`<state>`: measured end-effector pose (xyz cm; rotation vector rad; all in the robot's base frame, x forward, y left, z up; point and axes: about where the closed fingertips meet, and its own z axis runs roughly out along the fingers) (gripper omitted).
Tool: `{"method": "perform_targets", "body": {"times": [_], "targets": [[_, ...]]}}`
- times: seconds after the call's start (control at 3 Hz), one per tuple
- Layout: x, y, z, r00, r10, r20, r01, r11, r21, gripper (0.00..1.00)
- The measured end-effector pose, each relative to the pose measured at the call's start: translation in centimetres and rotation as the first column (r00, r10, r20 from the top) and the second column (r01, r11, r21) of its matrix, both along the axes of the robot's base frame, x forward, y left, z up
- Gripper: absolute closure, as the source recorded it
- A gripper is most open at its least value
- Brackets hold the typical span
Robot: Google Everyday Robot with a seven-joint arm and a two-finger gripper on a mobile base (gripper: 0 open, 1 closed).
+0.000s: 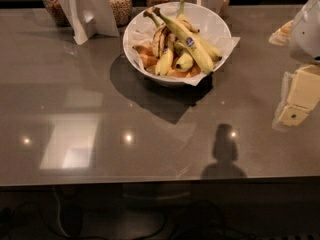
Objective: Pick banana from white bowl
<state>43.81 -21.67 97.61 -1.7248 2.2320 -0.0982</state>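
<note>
The end effector (299, 98) hangs above the table (100, 89); how far open it is, I cannot tell. Well to its left, the stickered banana (192, 44) lies topmost in the white bowl (212, 18).

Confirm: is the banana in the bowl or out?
In. The banana lies atop the other fruit inside the bowl; the gripper is off to the right, apart from it.
</note>
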Motion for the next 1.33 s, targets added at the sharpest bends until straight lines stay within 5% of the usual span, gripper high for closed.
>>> {"method": "perform_targets", "body": {"times": [0.67,1.33], "targets": [[1.7,2.0,-0.1,0.9999,0.006,0.013,-0.007,0.999,0.037,0.0],[7.9,8.0,0.5,0.9955,-0.052,0.079,0.038,0.985,0.166,0.0]]}}
